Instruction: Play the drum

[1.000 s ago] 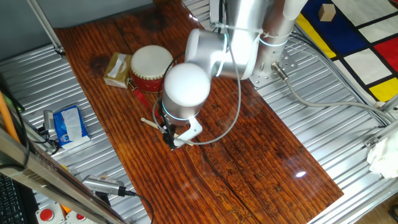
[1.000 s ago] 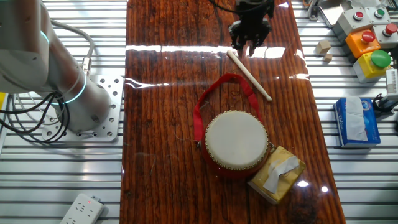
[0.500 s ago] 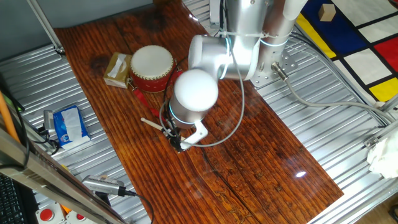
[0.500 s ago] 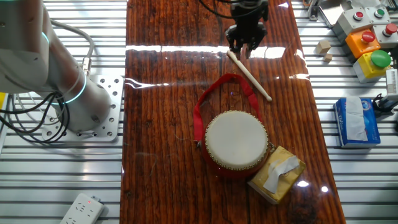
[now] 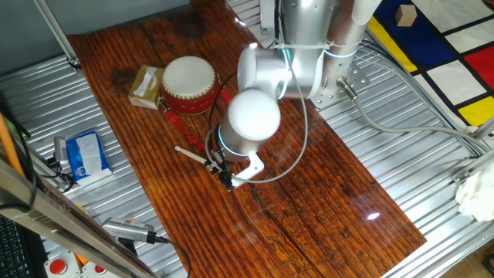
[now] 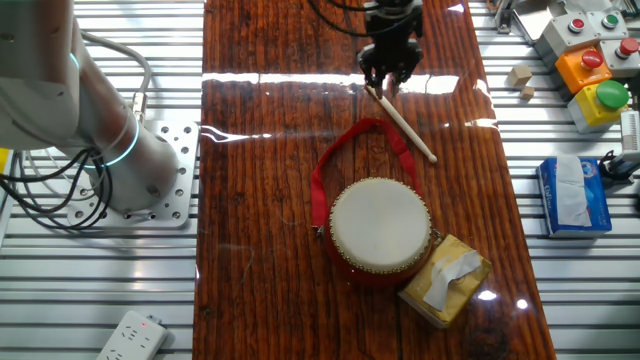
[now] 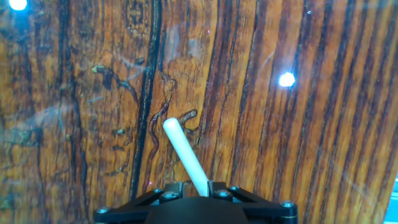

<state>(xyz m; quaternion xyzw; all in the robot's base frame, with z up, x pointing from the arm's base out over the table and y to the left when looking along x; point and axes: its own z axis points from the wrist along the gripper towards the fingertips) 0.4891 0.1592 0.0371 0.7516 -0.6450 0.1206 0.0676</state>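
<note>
Dark, glossy wooden tabletop [image 6: 260, 150] lies between ribbed metal decking on both sides, with bright lamp reflections on the grain. In the other fixed view the robot's base is bolted to the decking at the left.

Drum [image 6: 381, 228] stands upright on the near part of the wood, cream skin up, its red strap [image 6: 325, 170] looped on the board toward the far side. Touching the drum's near-right side is a tan cardboard box [image 6: 445, 279], open at the top with white tissue showing in it. A blue packet [image 6: 574, 195] lies on the decking at the right, white tissue showing at its opening.

Thin wooden stick [image 6: 401, 122] lies flat beyond the strap, well apart from the drum. Gripper [image 6: 384, 80] is at the stick's far end. Hand view shows the stick [image 7: 185, 153] running between the two fingers; whether they clench it cannot be told.
</note>
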